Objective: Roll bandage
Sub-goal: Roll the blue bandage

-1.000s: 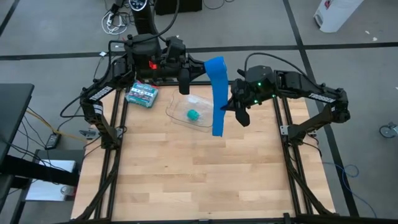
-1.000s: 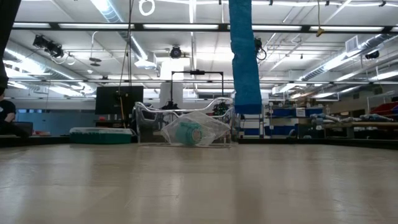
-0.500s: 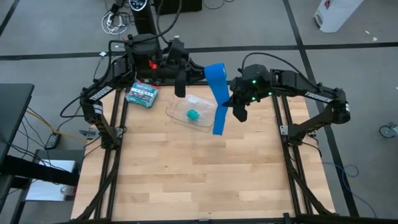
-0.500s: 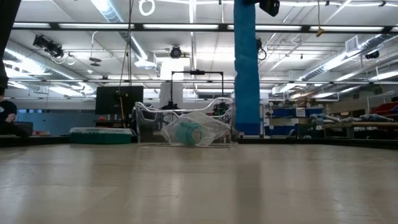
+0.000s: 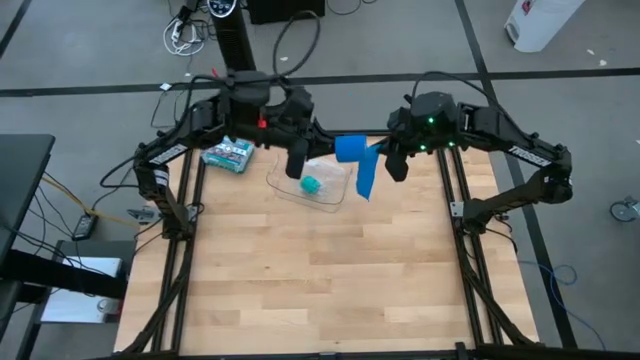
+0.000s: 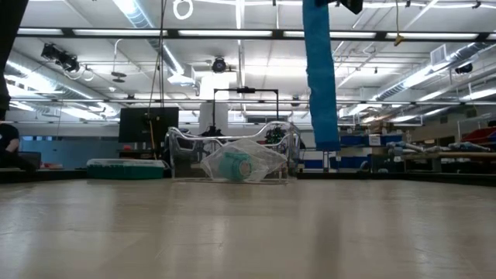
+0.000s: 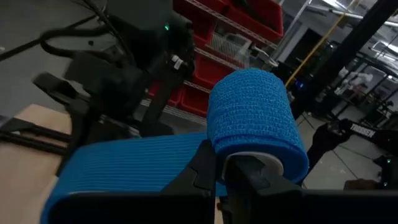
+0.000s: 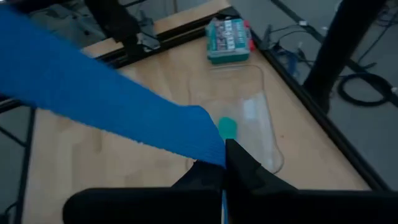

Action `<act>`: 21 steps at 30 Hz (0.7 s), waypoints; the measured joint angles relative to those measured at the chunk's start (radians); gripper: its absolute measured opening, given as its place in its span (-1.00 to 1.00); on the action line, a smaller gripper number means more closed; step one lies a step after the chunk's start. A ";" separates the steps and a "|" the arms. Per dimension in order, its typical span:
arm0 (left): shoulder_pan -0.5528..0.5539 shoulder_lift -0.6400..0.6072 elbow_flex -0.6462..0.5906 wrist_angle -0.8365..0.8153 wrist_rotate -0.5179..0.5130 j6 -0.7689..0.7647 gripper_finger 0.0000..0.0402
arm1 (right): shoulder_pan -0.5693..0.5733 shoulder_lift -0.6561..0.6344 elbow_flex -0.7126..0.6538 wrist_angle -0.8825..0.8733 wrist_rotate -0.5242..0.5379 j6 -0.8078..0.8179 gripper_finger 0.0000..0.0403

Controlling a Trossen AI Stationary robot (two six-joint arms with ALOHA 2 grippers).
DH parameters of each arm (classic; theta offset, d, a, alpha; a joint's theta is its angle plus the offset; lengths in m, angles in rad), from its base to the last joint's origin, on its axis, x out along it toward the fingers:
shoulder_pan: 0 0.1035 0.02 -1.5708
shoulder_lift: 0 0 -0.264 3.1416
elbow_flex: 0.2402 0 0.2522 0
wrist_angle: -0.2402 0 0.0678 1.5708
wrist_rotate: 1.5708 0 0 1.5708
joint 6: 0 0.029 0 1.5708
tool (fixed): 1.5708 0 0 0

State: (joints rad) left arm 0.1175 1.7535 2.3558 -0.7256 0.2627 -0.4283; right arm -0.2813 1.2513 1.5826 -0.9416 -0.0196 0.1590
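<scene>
Bandage (image 5: 356,157) is up in the air over the worktop's (image 5: 320,270) far side, rolled end clamped in the left pincer (image 5: 298,165), loose tail pinched by the right pincer (image 5: 392,165).

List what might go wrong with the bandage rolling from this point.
1. The left gripper pinches only the edge of the bandage roll, so it might slip out.
2. The right gripper holds the strip's side edge; the loose tail hanging free could twist and wind crookedly.
3. The tail hangs close to the clear bag and could snag it.
</scene>
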 joint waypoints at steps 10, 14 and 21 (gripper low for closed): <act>-0.033 0.045 0.000 0.024 0.005 0.029 -0.87 | -0.077 0.006 0.000 0.052 -0.006 -0.044 -1.00; -0.036 0.055 0.000 0.027 0.008 0.035 -0.87 | -0.108 0.006 0.000 0.086 -0.035 -0.059 -1.00; -0.050 0.079 0.000 0.004 0.017 0.035 -0.87 | -0.145 0.002 0.000 0.134 -0.050 -0.068 -1.00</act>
State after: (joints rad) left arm 0.0680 1.8325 2.3557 -0.7216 0.2797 -0.3931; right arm -0.4265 1.2537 1.5829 -0.8072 -0.0700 0.0911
